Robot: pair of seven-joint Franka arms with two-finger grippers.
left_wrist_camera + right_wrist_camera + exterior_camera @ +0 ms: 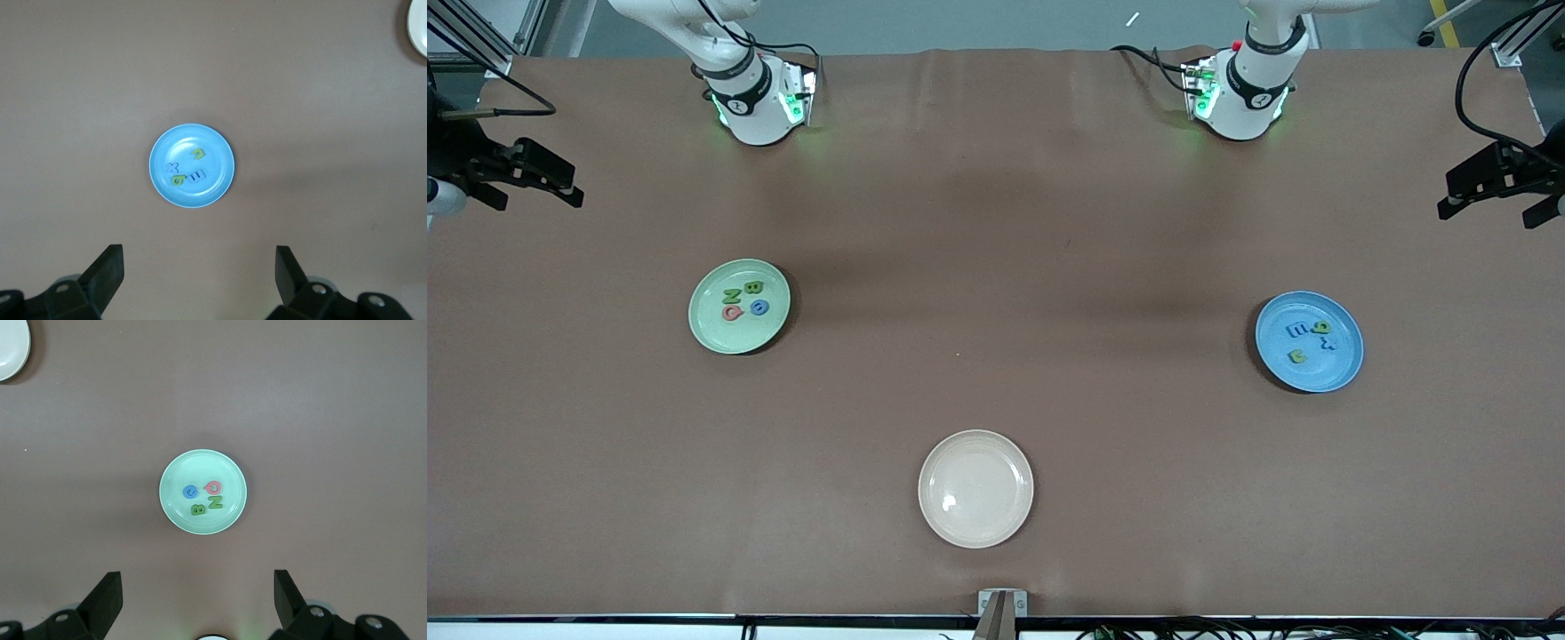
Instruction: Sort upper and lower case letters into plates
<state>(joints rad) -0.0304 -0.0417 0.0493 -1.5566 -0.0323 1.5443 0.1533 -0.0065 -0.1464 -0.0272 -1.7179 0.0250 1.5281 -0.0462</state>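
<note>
The letters are already split, four in the green plate (pixel 705 331) toward the right arm's end of the counter (pixel 996 231) and four in the blue plate (pixel 1343 369) toward the left arm's end, which suggests the sorting is done; the white plate (pixel 975 524), nearest the front camera, is bare. Each arm is raised high with its wrist pointing straight down. The left tool (pixel 198 273) hangs released over the blue plate, and the right tool (pixel 197 597), likewise spread and holding nothing, over the green one.

Left gripper (pixel 197 280) at the lower edge of its wrist view, fingers (pixel 107 270) spread wide, holding nothing. Right gripper (pixel 197 600) likewise, fingers (pixel 290 593) wide apart. Both arms are raised high.
</note>
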